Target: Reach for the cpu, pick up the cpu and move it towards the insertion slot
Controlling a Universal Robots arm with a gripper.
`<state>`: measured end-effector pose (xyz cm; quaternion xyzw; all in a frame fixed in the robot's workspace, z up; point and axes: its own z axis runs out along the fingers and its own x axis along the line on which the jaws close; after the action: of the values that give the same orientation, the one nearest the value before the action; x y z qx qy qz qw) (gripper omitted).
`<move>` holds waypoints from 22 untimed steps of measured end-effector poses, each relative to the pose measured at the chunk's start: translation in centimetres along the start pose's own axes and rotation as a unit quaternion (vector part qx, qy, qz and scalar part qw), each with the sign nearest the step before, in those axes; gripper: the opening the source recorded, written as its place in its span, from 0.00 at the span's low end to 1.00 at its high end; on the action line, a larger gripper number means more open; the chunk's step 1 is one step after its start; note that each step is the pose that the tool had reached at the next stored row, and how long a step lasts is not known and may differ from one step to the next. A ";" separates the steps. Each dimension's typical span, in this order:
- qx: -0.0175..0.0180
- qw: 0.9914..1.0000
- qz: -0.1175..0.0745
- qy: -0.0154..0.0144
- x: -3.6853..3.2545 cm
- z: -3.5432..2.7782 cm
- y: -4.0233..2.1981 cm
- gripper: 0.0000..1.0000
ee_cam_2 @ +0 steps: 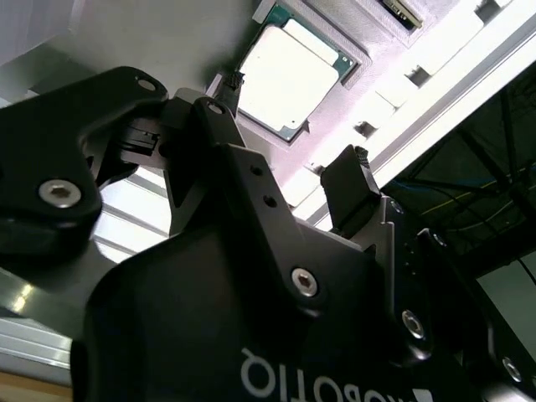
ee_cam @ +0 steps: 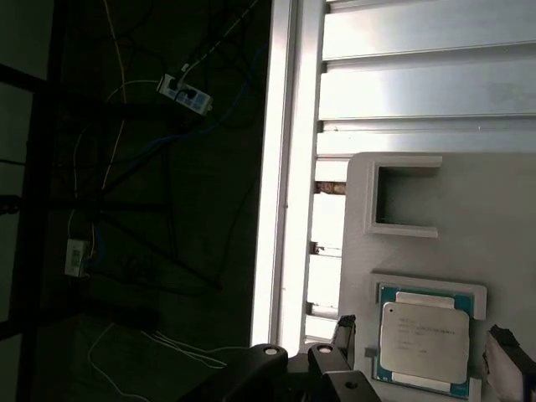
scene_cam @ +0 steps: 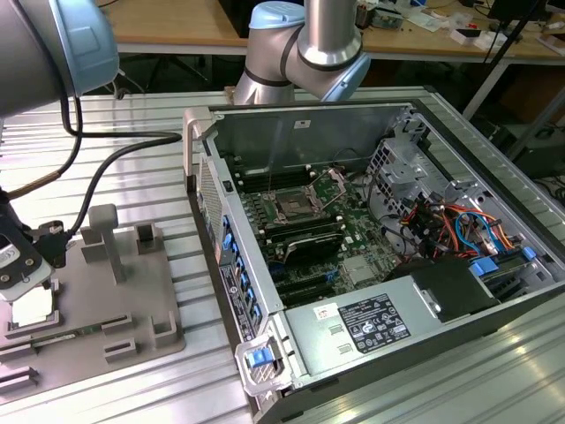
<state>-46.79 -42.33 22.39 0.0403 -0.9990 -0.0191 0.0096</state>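
cpu [ee_cam_2: 289, 75], flat in grey tray [scene_cam: 132, 305] recess, under end effector [ee_cam_2: 293, 121] with fingers [ee_cam_2: 352, 180] apart, empty; advisable to descend square, centred, meeting opposite edges evenly.

Ribbed aluminium tabletop [scene_cam: 132, 177], wooden desks [scene_cam: 168, 22] behind; dark floor [ee_cam: 126, 251] beneath

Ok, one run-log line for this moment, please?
stage: reaching | pincer: open, over flat silver-white square cpu | cpu: lying in grey plastic tray, not lifted | silver-framed square insertion slot: inside open computer case
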 end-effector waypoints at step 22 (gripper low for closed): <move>0.000 1.000 0.010 0.000 -0.18 2.01 -0.40 0.66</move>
<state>-46.62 -42.64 20.36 0.0304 -0.9993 -0.0192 0.0097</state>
